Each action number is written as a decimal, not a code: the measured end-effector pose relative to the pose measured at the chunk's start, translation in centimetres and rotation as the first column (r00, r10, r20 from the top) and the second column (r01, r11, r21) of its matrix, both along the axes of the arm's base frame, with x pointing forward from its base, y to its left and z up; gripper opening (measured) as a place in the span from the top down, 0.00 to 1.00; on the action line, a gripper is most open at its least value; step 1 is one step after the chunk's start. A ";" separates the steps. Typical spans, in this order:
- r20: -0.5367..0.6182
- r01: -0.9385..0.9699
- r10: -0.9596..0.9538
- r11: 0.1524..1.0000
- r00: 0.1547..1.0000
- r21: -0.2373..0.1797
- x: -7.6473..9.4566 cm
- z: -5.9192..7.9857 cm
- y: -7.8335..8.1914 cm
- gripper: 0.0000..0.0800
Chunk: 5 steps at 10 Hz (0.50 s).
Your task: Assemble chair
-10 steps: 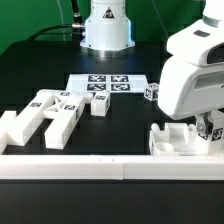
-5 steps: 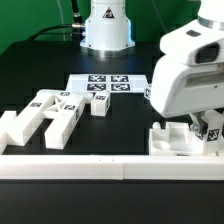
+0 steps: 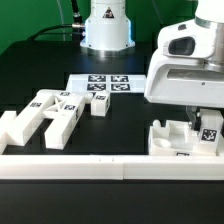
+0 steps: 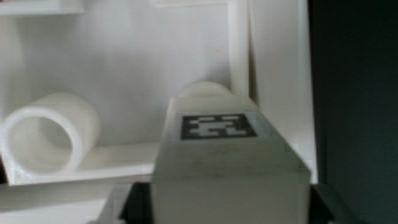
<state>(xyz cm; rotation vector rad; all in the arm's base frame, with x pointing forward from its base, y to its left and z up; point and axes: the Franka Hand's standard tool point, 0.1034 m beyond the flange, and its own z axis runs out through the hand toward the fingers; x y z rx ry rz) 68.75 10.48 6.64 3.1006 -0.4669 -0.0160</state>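
Note:
My gripper (image 3: 207,128) is shut on a white chair bar (image 3: 210,137) with a black-and-white tag, held upright over the right end of a white chair plate (image 3: 168,140) at the exterior view's right. In the wrist view the tagged bar (image 4: 221,130) fills the space between my dark fingers (image 4: 130,203), and the plate (image 4: 125,70) with a round socket (image 4: 45,135) lies right below it. I cannot tell whether the bar touches the plate. Several loose white chair parts (image 3: 52,112) lie at the exterior view's left.
The marker board (image 3: 105,84) lies flat at the middle back. A long white border rail (image 3: 90,166) runs along the front edge. The arm's base (image 3: 106,28) stands at the back. My white wrist housing (image 3: 185,70) blocks the view behind it.
My arm has barely travelled with the bar in its grip and still hangs over the plate. The loose parts have not moved.

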 end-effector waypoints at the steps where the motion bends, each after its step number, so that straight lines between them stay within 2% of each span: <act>1: 0.003 0.103 -0.103 0.995 0.995 -0.009 0.1 0.0 -0.4 0.64; 4: 0.013 0.276 -0.276 0.960 0.961 -0.041 0.1 0.1 -1.7 0.64; 5: 0.012 0.279 -0.278 0.960 0.960 -0.042 0.1 0.0 -1.8 0.53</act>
